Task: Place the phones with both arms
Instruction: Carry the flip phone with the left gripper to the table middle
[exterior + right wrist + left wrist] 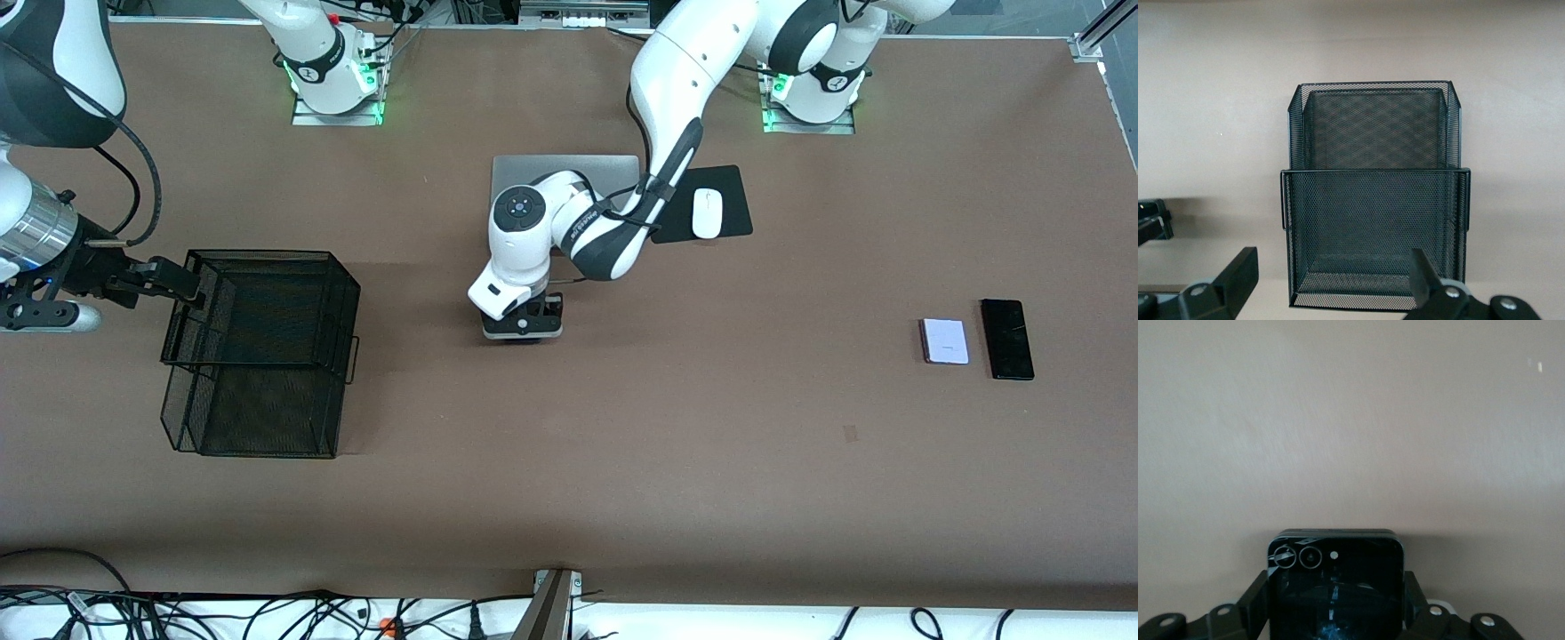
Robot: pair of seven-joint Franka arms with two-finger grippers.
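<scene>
Spanning everything, brown table (622, 462)

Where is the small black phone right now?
The small black phone sits clamped in the left claw mid-table, nearer the front camera than the laptop.

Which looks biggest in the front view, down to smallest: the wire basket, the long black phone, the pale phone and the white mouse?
1. Wire basket, by far the biggest.
2. Long black phone.
3. Pale phone and white mouse: these look about alike, so they share the smallest place.
</scene>
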